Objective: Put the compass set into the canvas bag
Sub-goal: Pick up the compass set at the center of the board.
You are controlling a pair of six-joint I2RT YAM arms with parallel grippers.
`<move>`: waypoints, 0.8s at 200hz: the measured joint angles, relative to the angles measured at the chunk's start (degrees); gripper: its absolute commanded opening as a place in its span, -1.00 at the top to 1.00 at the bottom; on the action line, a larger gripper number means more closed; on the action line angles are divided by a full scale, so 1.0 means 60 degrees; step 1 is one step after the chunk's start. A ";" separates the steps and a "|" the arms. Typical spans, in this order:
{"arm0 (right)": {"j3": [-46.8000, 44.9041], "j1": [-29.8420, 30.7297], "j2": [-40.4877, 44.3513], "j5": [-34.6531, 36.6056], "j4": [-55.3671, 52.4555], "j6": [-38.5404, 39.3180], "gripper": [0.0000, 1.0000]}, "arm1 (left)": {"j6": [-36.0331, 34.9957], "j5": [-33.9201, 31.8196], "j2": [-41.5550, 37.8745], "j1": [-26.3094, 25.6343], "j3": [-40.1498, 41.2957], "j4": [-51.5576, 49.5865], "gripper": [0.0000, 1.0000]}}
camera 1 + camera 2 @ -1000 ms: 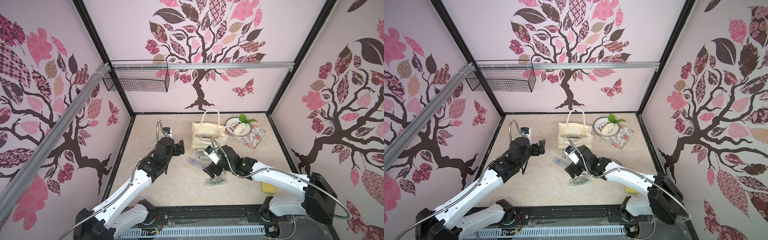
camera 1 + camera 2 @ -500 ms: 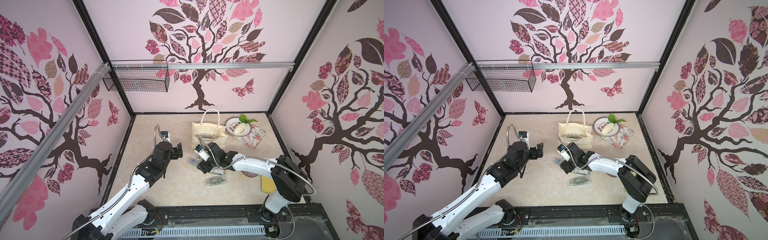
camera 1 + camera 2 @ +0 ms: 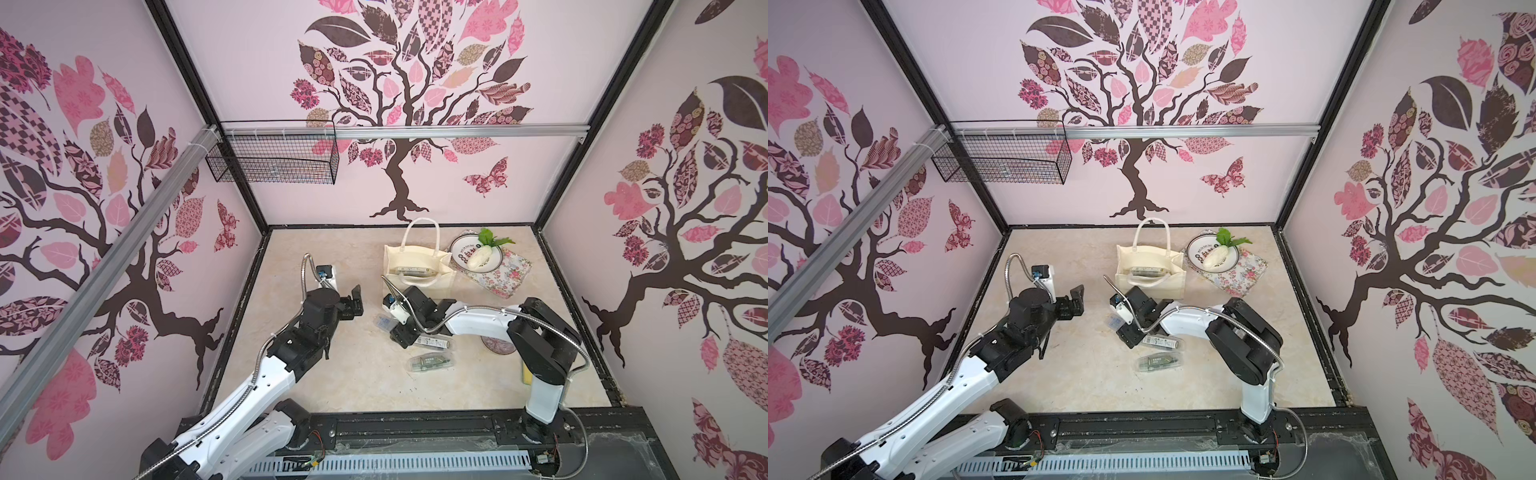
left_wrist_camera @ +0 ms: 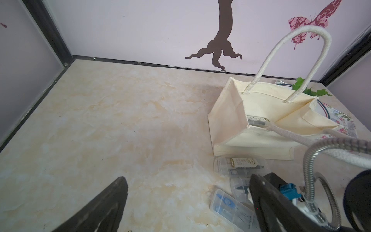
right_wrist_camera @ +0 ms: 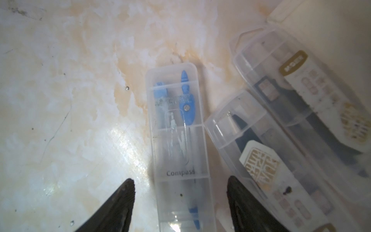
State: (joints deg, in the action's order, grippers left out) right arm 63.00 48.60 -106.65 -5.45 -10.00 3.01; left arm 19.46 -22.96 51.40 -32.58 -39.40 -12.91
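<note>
The canvas bag (image 3: 415, 266) (image 3: 1150, 270) (image 4: 251, 120) stands open at the back middle of the table, with one clear case (image 3: 413, 271) lying inside it. The compass set (image 5: 176, 130) is a clear case holding a blue compass. It lies flat on the table in front of the bag (image 3: 383, 322) (image 4: 230, 206). My right gripper (image 5: 180, 179) (image 3: 398, 331) is low over it and open. Its jaws straddle the case's near end with a gap on each side. My left gripper (image 4: 187, 178) (image 3: 356, 302) hangs wide open and empty to the left of the bag.
Two more clear cases (image 5: 261, 150) (image 5: 301, 100) lie right beside the compass set, and others (image 3: 434, 341) (image 3: 430, 361) lie nearer the front. A plate with a radish (image 3: 478, 255) on a floral cloth (image 3: 505, 274) sits right of the bag. A coaster (image 3: 498, 345) lies under my right arm.
My right arm has swung left and back onto the compass set, and its jaws have narrowed around the case. The left gripper has drawn back slightly to the left, still wide open.
</note>
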 measured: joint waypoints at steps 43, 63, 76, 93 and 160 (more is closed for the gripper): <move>0.0357 0.0208 -0.0423 0.0528 -0.0255 0.0259 -0.34 | -0.0004 0.0000 0.0004 0.0000 0.0022 0.0033 -0.95; 0.0594 0.0339 -0.0612 0.0787 -0.0328 0.0412 -0.30 | -0.0007 -0.0004 0.0004 0.0000 0.0025 0.0055 -0.95; 0.0714 0.0404 -0.0703 0.0896 -0.0339 0.0506 -0.26 | -0.0015 -0.0025 -0.0018 0.0000 0.0058 0.0073 -0.95; 0.0816 0.0463 -0.0772 0.0973 -0.0342 0.0608 -0.14 | -0.0036 -0.0047 -0.0087 0.0000 0.0153 0.0098 -0.95; 0.0900 0.0506 -0.0831 0.0874 -0.0382 0.0914 0.16 | -0.0080 -0.0146 -0.0317 0.0000 0.0211 0.0171 -0.95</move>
State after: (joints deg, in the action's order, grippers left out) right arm 68.40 51.64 -111.63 -0.21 -12.29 8.49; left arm 18.98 -23.83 49.50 -32.58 -38.13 -11.88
